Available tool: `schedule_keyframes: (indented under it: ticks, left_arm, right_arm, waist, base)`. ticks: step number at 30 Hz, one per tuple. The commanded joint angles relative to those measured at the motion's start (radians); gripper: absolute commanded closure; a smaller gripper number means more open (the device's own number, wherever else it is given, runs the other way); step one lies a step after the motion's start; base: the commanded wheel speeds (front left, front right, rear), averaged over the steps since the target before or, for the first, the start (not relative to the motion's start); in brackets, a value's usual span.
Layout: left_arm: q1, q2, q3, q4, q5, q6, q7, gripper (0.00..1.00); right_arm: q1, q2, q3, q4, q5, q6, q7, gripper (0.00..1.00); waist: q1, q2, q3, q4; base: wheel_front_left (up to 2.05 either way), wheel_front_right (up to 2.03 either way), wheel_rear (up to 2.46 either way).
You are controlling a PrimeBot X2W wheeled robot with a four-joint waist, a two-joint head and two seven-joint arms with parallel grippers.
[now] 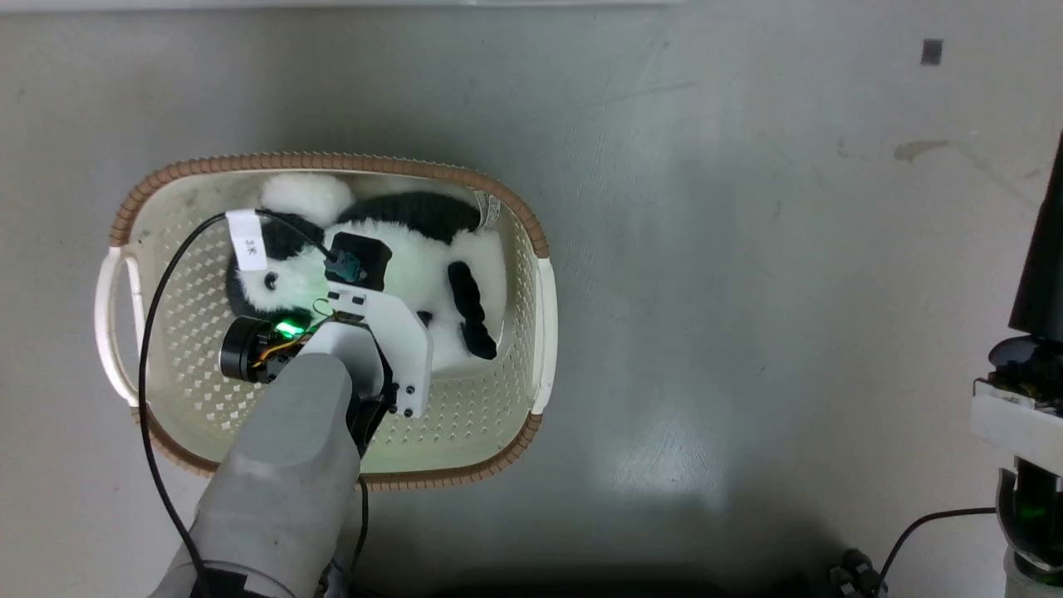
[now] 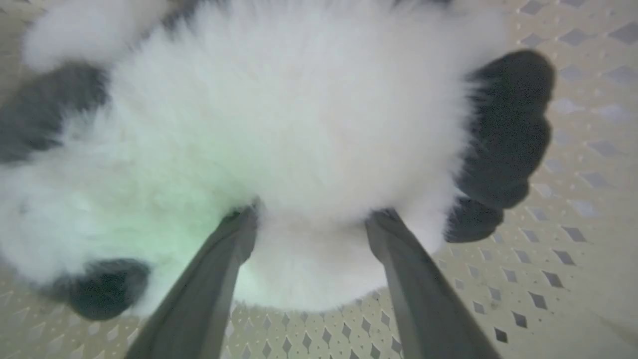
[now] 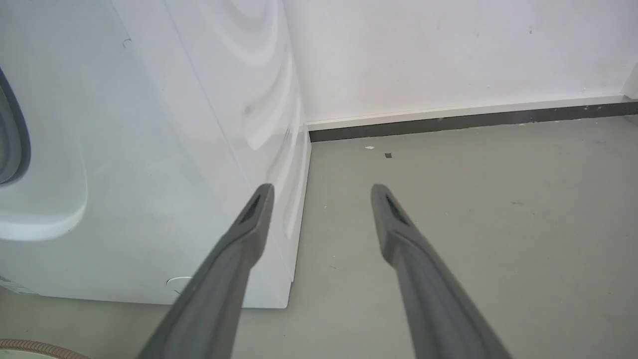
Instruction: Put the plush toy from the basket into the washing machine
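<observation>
I'm looking at a bare laundry room: a large white front-loading washing machine stands on scuffed grey floor against a plain white wall with a dark skirting strip, and an oval cream plastic laundry basket sits on that floor.

TEXT: "3K", dark characters, turned sideways in the head view | ON: white paper flag label wrapped around a thin black cable | OTHER: small white sewn-in tag on the fluffy black-and-white panda plush toy, printed lines too small to read
</observation>
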Motion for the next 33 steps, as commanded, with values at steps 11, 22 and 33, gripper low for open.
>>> schedule_keyframes:
  ticks: [11,22,33]
  left_arm:
    - [-0.116,0.029,-0.057,0.137,-0.026,-0.012,-0.016,1.0]
    - [-0.174,0.045,-0.092,0.226,-0.059,-0.033,-0.035,1.0]
    - [-0.145,0.049,-0.107,0.226,-0.072,-0.044,-0.076,1.0]
  right_arm:
    - [-0.056,0.0,-0.026,-0.051,0.036,0.001,-0.03,0.0]
    - [-0.087,0.0,-0.035,-0.066,0.062,0.001,-0.047,0.0]
    - [-0.097,0.0,-0.019,-0.006,0.076,0.001,-0.047,0.0]
  waist:
    - [0.0,0.0,0.104,-0.004]
    - [0.0,0.0,0.148,-0.013]
    - [0.0,0.0,0.054,-0.025]
  base:
    - [0.0,0.0,0.0]
    - [0.0,0.0,0.0]
    - [0.0,0.0,0.0]
